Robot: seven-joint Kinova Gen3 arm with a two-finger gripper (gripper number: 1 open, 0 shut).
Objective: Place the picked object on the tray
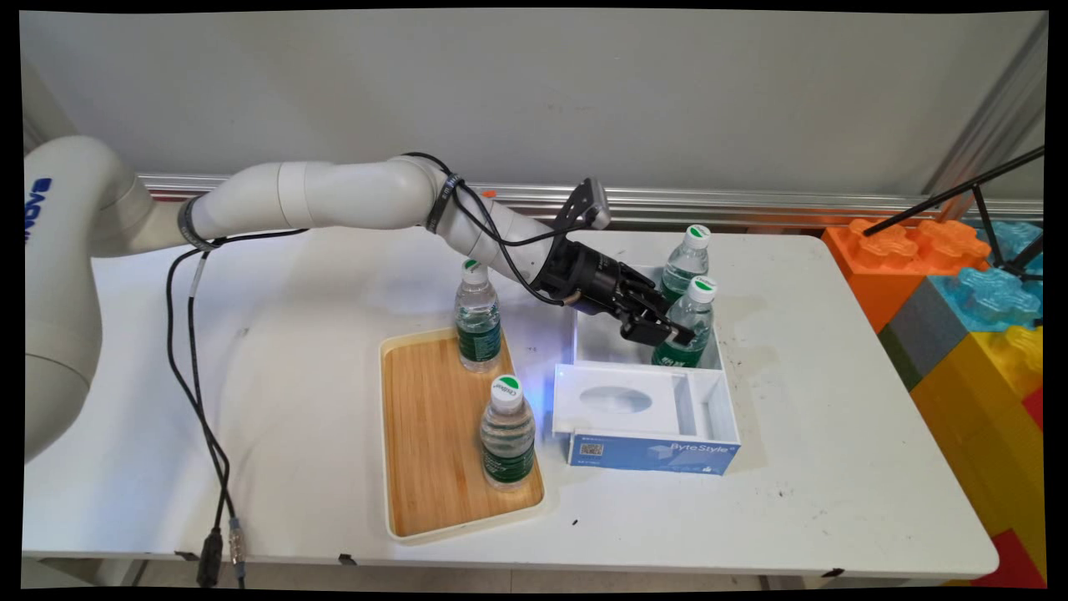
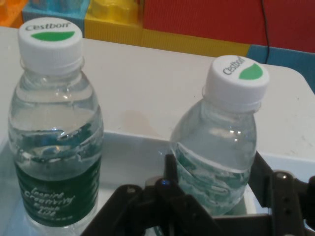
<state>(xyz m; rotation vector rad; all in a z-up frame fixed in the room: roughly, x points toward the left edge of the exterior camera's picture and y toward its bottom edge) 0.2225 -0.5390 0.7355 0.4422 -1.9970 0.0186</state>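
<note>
My gripper [image 1: 661, 330] reaches into the back compartment of a white box [image 1: 647, 417] and is shut on a small water bottle [image 1: 692, 321] with a white and green cap. In the hand view this bottle [image 2: 221, 147] leans to the right between the two fingers [image 2: 260, 177], which press on its lower sides; the gripper [image 2: 214, 172] closes just above its green label. A second bottle [image 1: 684, 260] stands upright just behind it in the same compartment, and it appears at the left of the hand view [image 2: 54, 147].
A wooden tray [image 1: 425, 451] left of the box carries two more water bottles, one at its far end [image 1: 478, 321] and one near its front [image 1: 506, 434]. Big coloured toy blocks [image 1: 959, 284] stand off the table's right side. Black cables [image 1: 196, 376] hang at the left.
</note>
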